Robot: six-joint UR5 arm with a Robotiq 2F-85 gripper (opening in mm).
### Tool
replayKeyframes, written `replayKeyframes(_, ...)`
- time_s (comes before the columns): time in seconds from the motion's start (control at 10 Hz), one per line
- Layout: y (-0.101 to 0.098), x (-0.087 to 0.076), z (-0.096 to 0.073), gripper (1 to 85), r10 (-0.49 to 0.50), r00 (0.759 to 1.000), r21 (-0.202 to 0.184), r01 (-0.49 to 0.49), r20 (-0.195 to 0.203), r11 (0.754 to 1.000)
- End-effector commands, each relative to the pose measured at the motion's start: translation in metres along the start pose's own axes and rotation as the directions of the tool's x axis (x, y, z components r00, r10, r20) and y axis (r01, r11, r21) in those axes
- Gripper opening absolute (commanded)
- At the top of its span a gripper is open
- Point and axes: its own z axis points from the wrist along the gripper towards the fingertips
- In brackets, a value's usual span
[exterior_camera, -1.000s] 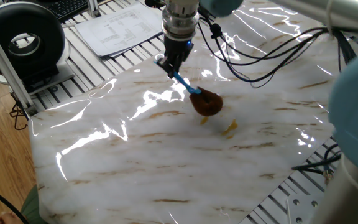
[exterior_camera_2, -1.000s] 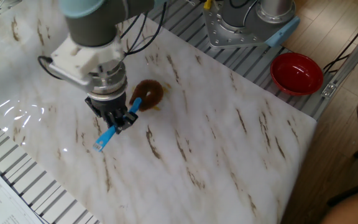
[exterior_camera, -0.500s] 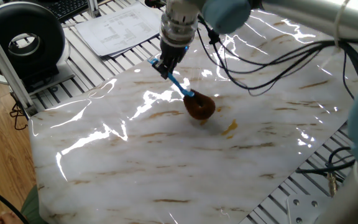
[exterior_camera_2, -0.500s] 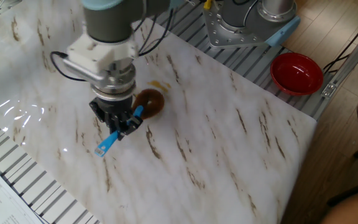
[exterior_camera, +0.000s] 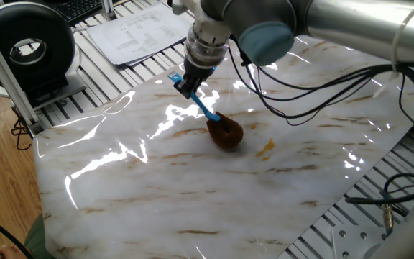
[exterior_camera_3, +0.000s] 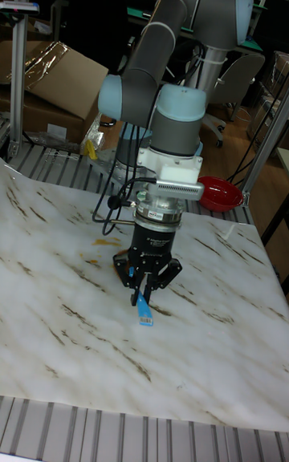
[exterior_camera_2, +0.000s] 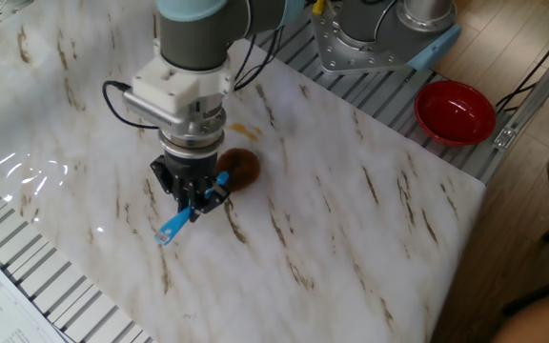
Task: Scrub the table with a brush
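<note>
Hand: your hand [exterior_camera_2: 196, 193] is pinching the blue handle of the brush [exterior_camera: 225, 134] partway along its length.
Brush: its brown head sits on the tabletop [exterior_camera: 192, 194], just beyond the hand; the handle's free end sticks out on the hand's other side.
Stain: an orange-brown stain [exterior_camera: 266, 148] lies near the head, on its side away from your hand.
Bowl: a red bowl [exterior_camera_2: 457, 110] sits off the tabletop, well apart from the hand.

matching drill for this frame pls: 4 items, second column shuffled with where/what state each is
Items:
1. brush
2. gripper
3. red bowl
4. orange stain

States:
A. off the marble, on the ribbed frame
B. shut on the blue handle
C. brown head down on the table
D. uncovered, beside the brush head

Pairs: 1-C, 2-B, 3-A, 4-D
</note>
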Motion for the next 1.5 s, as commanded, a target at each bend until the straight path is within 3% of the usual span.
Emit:
replayKeyframes(0.0, -0.008, 0.005, 0.006, 1.0, -0.014, 0.999, -0.007, 0.015, 0.036, 1.0)
replayKeyframes(0.5, -0.051, 0.008, -0.001, 1.0, -0.134, 0.99, 0.07, 0.131, 0.049, 0.989)
replayKeyframes(0.8, -0.058, 0.011, -0.001, 1.0, -0.149, 0.987, 0.075, 0.145, 0.058, 0.987)
replayKeyframes(1.0, -0.031, 0.015, 0.001, 1.0, -0.059, 0.995, -0.011, 0.06, 0.076, 0.998)
replayKeyframes(1.4, 0.002, 0.009, 0.004, 1.0, 0.063, 0.993, -0.088, -0.055, 0.098, 0.995)
